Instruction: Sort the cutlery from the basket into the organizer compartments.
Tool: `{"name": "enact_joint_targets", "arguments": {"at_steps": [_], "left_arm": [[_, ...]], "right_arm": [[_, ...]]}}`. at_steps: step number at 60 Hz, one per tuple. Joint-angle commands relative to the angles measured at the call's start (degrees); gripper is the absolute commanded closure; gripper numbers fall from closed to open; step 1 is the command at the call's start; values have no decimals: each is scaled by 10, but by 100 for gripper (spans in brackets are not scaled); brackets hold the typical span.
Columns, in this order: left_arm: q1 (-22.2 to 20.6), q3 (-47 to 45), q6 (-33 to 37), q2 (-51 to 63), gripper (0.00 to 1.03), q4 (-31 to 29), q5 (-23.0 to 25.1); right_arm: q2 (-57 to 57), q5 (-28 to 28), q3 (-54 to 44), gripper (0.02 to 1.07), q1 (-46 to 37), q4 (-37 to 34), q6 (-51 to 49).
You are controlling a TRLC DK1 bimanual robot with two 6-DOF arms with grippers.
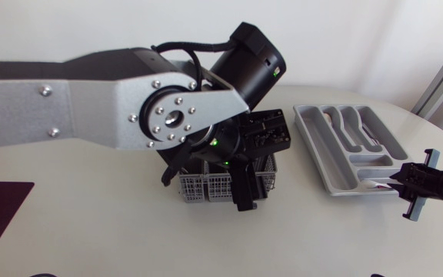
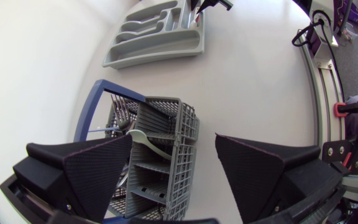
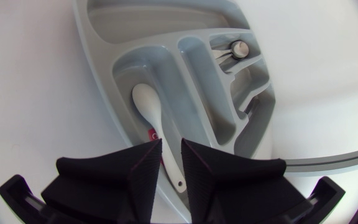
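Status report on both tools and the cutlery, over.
Left tool open above basket, cutlery inside. Right tool shut on spoon, bowl lying in organizer slot. No obstacle seen.

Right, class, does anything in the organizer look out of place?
Nothing spilled or damaged. The spoon lies in a compartment of the organizer with its handle pinched in the right gripper's fingers, and an unidentifiable red mark shows beside it.
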Motion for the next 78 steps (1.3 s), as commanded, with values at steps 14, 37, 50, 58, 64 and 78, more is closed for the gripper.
{"name": "enact_joint_targets", "arguments": {"at_steps": [14,37,50,58,64,78], "left_arm": [[-5,27,39,13,11,-8,-13],[-4,34,147,40,16,5,-36],[5,40,220,62,21,20,-66],[6,35,261,75,21,35,-84],[10,36,298,85,24,44,-95],[22,62,361,117,34,45,-102]], "right_arm": [[-63,-7,-4,29,2,-9,56],[-213,-61,-44,20,32,-127,127],[-304,-65,-88,20,87,-163,173],[-356,-64,-105,20,127,-187,208],[-390,-63,-113,20,159,-200,241],[-471,-60,-141,20,239,-233,319]]}}
